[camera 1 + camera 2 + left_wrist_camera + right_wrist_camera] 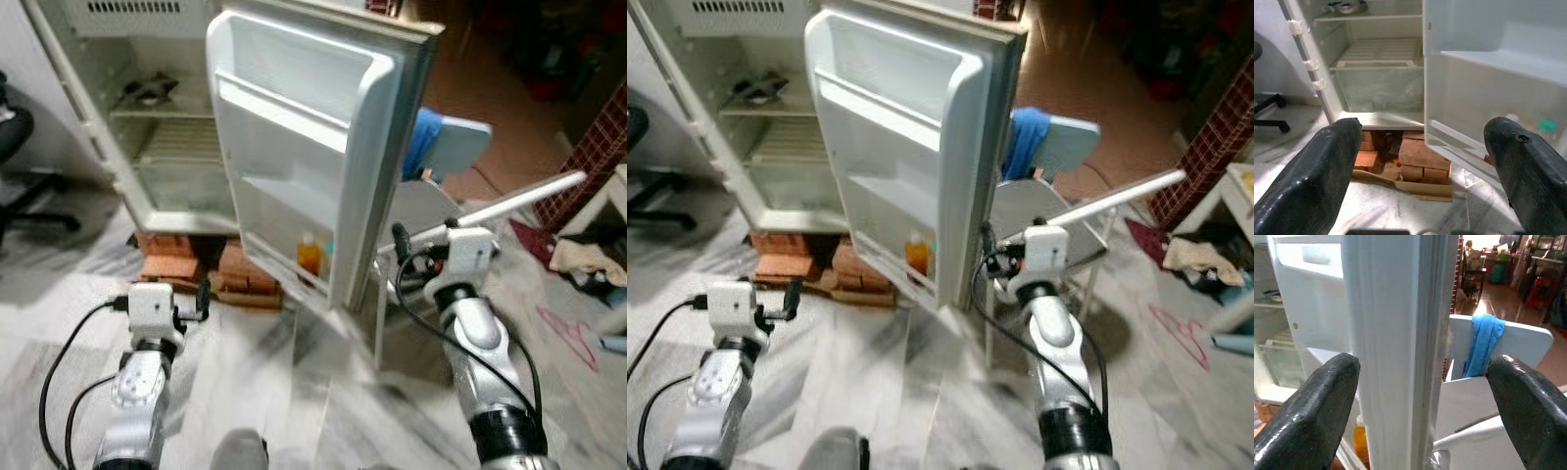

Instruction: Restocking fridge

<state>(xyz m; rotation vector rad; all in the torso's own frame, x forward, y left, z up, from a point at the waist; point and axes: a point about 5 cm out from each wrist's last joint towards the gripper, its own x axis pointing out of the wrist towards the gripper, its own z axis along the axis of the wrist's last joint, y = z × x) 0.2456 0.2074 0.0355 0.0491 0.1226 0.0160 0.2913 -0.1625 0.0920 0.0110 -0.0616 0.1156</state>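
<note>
Two silver arms reach forward over the marble floor (294, 392), their lower parts cut off by the frame edge. The left gripper (203, 300) hangs low before the fridge, fingers (1312, 181) spread wide and holding nothing. The right gripper (400, 240) is raised beside the outer edge of the fridge door (304, 147), fingers (1303, 421) likewise spread wide and empty; its wrist view looks straight at that edge, which hides most of what lies behind. The white fridge (108, 108) stands open on a stack of red bricks (235, 269) with cardboard (1420, 188) under them. Low in the door's bottom rack sits an orange bottle (309, 258), with a teal-capped container (1546, 125) just beside it, both half hidden by the rack wall. Inside, the wire shelf (1378, 51) looks bare, while a dark dish-like object (147, 91) rests on the upper shelf, too blurred to name. Behind the door stands a white chair (456, 147) with a blue cloth (1481, 345) draped over its back. An office chair base (29, 196) is cut off at the left, and a pink hanger (568, 333) lies on the floor at the right, near crumpled cloth (588, 259).
</note>
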